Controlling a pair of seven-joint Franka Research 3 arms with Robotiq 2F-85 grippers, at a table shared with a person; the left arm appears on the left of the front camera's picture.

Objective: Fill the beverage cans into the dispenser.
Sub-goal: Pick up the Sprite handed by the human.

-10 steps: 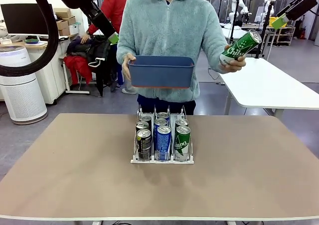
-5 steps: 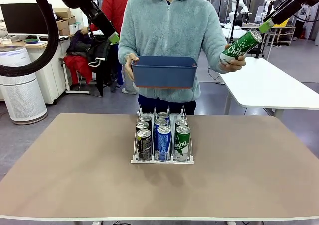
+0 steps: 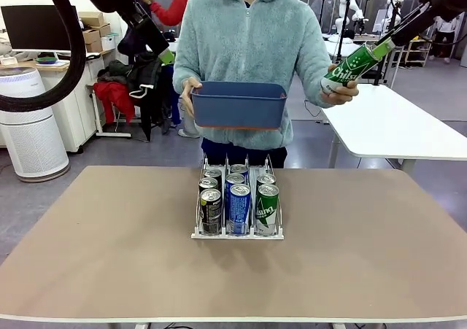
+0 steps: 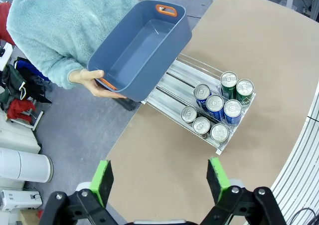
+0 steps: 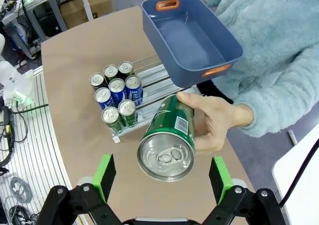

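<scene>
At far right, above the table's edge, a person's hand (image 5: 219, 122) holds a green can (image 5: 167, 140) out, top end toward the right claw (image 5: 162, 177). That claw is wide open, nothing in it; its green pads sit either side of the can w/ clear gaps, not touching. Left claw (image 4: 159, 177) is also open & empty, hovering high over the table (image 3: 102, 249). Rack (image 4: 172, 88) sits mid-table w/ eight cans (image 3: 238, 201) at its near end, two or three per lane; back ends of the lanes are free. Person's other hand holds an empty blue bin (image 3: 237, 104) above it.

Step in hand, prob.: take the offered can. To do it well: push fwd until the pads reach the can's body, keep it centred, clear of the person's fingers (image 5: 192, 101), then close firmly.
</scene>
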